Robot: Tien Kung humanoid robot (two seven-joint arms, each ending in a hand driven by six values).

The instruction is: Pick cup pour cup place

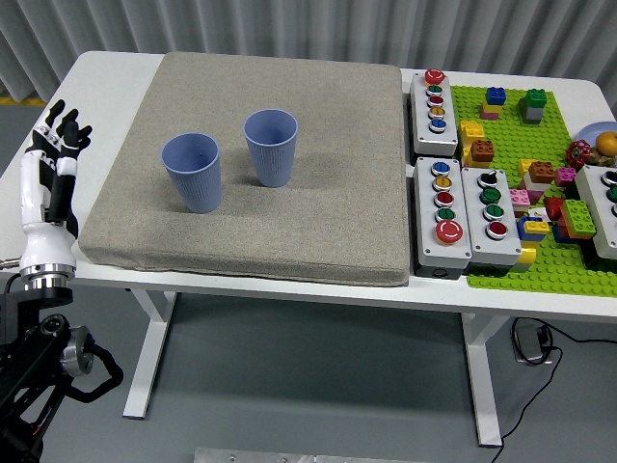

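Two blue ribbed cups stand upright on a grey mat (289, 222) on the white table. The left cup (192, 172) is nearer me; the right cup (271, 147) stands a little farther back, close beside it. My left hand (56, 145) is raised at the table's left edge, fingers spread and pointing forward, holding nothing, well left of both cups. My right arm is out of view.
Grey button boxes (436, 114) (444, 212) (490, 204) with coloured buttons stand right of the mat. A green baseplate (521, 260) with several toy bricks lies at the far right, with another box (603, 207) at the edge.
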